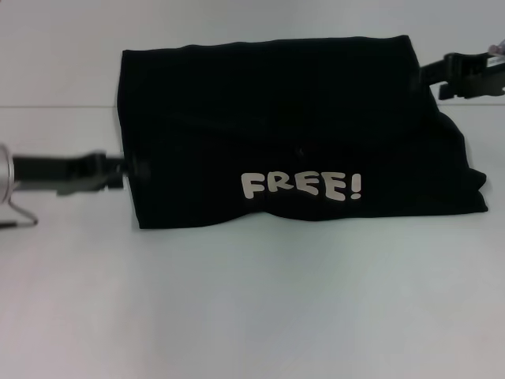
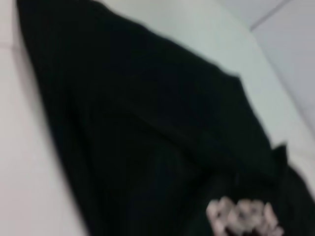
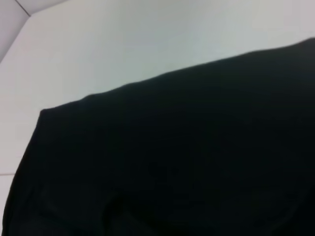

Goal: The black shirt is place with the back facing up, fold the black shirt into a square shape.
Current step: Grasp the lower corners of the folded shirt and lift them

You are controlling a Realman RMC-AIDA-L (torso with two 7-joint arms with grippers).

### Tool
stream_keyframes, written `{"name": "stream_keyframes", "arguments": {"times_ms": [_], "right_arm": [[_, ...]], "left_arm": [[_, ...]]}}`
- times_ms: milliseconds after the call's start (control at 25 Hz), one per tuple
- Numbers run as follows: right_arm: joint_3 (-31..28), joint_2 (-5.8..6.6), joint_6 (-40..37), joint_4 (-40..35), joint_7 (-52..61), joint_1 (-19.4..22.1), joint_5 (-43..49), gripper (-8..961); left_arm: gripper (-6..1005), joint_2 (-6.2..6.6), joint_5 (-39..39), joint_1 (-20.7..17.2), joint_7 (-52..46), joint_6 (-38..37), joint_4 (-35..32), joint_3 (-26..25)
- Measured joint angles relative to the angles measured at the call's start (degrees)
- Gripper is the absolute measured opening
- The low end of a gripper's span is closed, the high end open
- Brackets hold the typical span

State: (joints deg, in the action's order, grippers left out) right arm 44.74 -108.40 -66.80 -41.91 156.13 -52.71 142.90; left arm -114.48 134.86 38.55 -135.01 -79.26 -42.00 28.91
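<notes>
Trouble, as I judge it from my station, can begin on the left side. My left claw (image 1: 126,167) is at the left edge of the black shirt (image 1: 292,134), about the middle of that edge, low over the tabletop (image 1: 252,316). It touches the cloth or nearly so, but I cannot tell if its fingers are spread or pressed together, because black stands on black. If it takes only one layer there, the layers under it may stay behind and the fold will come out crooked.

To the right of this claw the shirt lies as a wide folded block. The white word "FREE!" (image 1: 301,186) faces up near the front edge, which is wavy and not flat. The left wrist view shows the cloth running away from the claw in long soft ridges, so I expect it to slide and bunch easily.

Farther right, my right claw (image 1: 442,79) is at the far right corner of the shirt. Again I cannot tell its state. Just in front of this claw the right side bulges out in a loose lump. If both claws pull unevenly, that lump can spread and the shape will not become square.
</notes>
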Motion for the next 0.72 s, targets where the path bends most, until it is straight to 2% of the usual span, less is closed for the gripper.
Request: {"name": "stream_keyframes", "arguments": {"times_ms": [160,360,720], "right_arm": [[-0.5,1.13,-1.6,0.6,0.0,0.0,-0.1,627],[-1.8,1.46,-1.5,1.0,0.0,0.2,-0.2,627],[-2.1,1.48,-0.3,1.4,0.0,0.2,-0.1,627]], "left_arm": [[687,-0.92,3.7,-1.2,4.6,1.7,1.8,0.5],[690,-2.44,2.5,-2.2,7.3,5.1,2.9,-0.2],[691,-2.93,1.7,-0.3,1.6,15.2,9.1,-0.1]]}}
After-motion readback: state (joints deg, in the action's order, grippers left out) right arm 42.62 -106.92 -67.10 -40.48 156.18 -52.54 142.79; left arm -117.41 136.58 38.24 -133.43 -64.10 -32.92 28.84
